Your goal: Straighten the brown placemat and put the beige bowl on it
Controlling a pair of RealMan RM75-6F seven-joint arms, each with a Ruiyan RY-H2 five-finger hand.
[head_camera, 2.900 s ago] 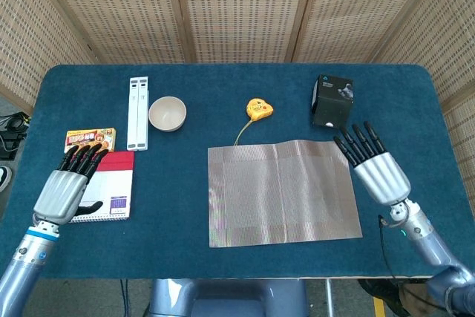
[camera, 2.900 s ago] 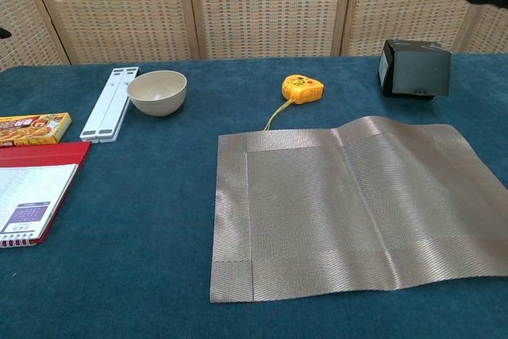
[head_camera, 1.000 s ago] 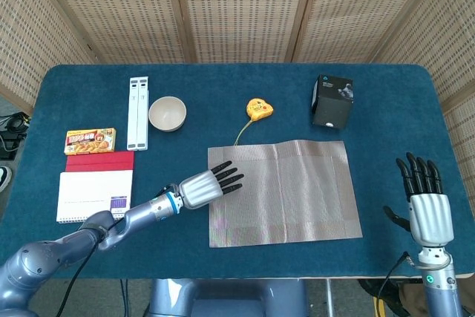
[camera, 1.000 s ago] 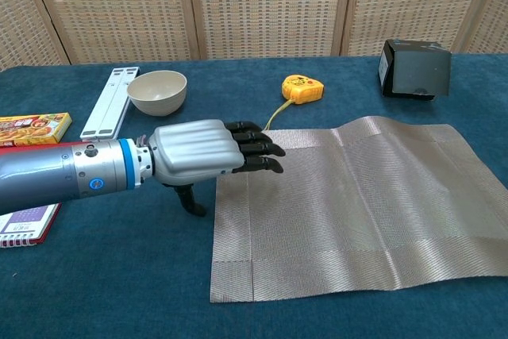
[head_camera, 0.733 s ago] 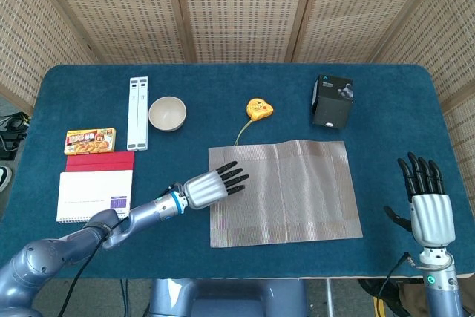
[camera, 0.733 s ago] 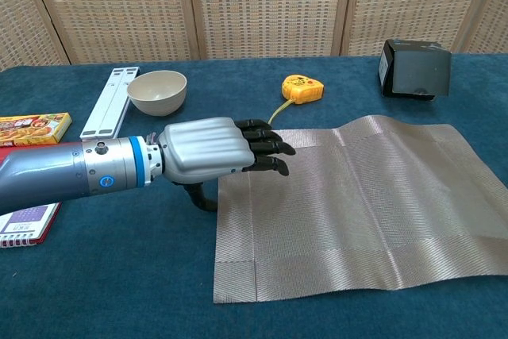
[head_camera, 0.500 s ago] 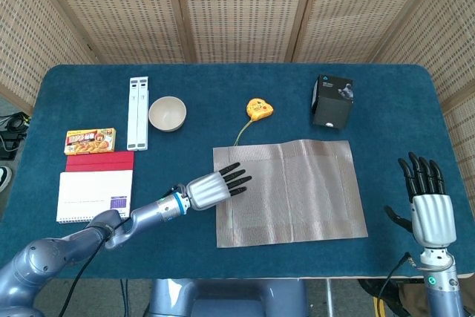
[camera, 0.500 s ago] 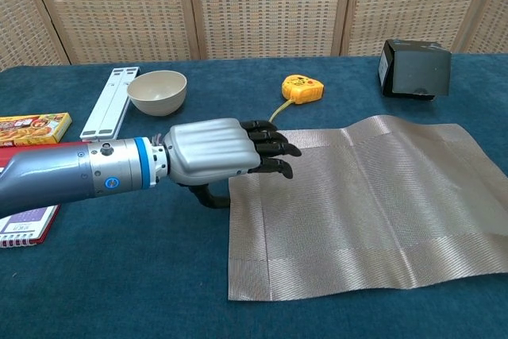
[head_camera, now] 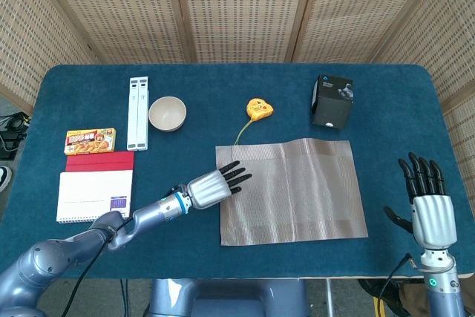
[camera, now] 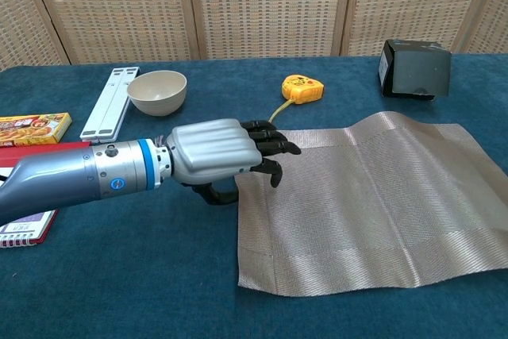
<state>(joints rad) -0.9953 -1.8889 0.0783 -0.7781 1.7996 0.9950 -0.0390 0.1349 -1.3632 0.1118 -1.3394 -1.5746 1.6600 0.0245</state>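
Observation:
The brown placemat [head_camera: 297,191] [camera: 373,204] lies on the blue table, right of centre, with its edges slightly askew to the table edge. My left hand [head_camera: 211,185] [camera: 218,156] is at the mat's left edge: its fingers lie on top and the thumb curls in under the edge, pinching it. The beige bowl [head_camera: 167,113] [camera: 157,91] stands upright at the back left, apart from the mat. My right hand [head_camera: 430,213] hovers off the table's near right corner, fingers apart and holding nothing. It shows only in the head view.
A yellow tape measure [head_camera: 257,108] lies just behind the mat, its tape reaching the mat's far edge. A black box [head_camera: 332,100] stands at the back right. A white bar [head_camera: 138,113], a yellow packet [head_camera: 90,140] and a red-edged notebook [head_camera: 95,191] occupy the left side.
My left arm came in from the left and took the mat's left edge. It has dragged the mat rightwards and turned it a little. The right hand withdrew to the near right corner.

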